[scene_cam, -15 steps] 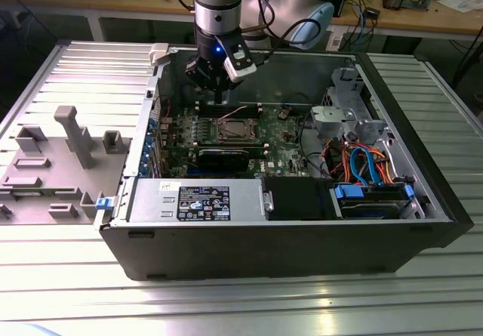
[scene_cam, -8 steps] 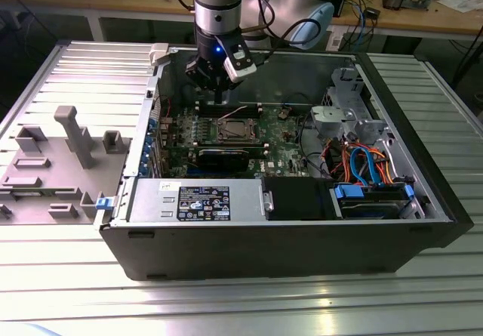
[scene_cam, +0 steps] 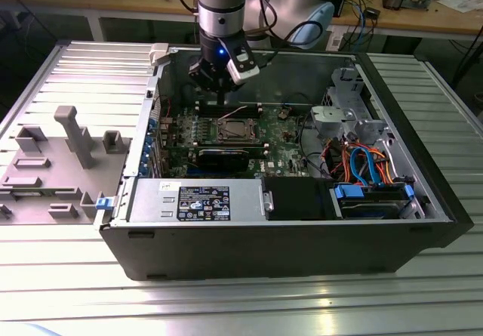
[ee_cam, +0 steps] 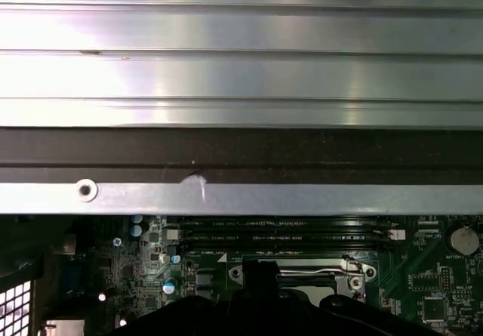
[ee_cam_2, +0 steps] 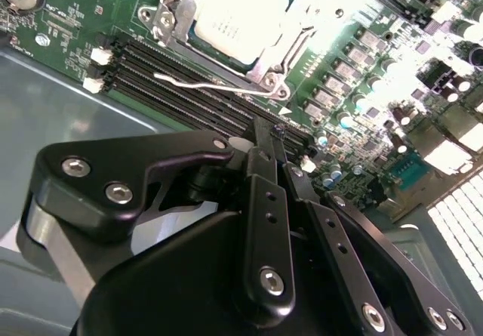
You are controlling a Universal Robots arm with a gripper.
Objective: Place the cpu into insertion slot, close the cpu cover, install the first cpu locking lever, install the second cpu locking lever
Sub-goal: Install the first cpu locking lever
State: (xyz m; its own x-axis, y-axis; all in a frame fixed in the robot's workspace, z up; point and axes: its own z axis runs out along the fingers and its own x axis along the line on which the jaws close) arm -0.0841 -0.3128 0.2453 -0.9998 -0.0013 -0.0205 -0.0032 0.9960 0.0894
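Note:
The cpu (ee_cam_2: pixel 238 7), with its silver top, lies in the insertion slot (scene_cam: pixel 220 134) on the green motherboard. The cpu cover (ee_cam_2: pixel 266 66) lies flat over it as a silver frame. One thin wire locking lever (ee_cam_2: pixel 202 82) sticks out loose across the memory slots (ee_cam_2: pixel 173 87); it also shows as the lever (scene_cam: pixel 235 110) behind the socket. My gripper (scene_cam: pixel 219 97) hangs just above the board behind the socket, at the memory-slot side. In the second wrist view my gripper (ee_cam_2: pixel 269 128) points at the lever's hinge end, its black fingers (ee_cam_2: pixel 262 162) shut together with nothing between them.
The open black computer case (scene_cam: pixel 287 241) walls in the board. A power supply (scene_cam: pixel 196 200) sits along the near side, and a drive cage with blue and orange cables (scene_cam: pixel 362 162) at the exterior view's right. A grey fixture plate (scene_cam: pixel 60 162) lies at the left.

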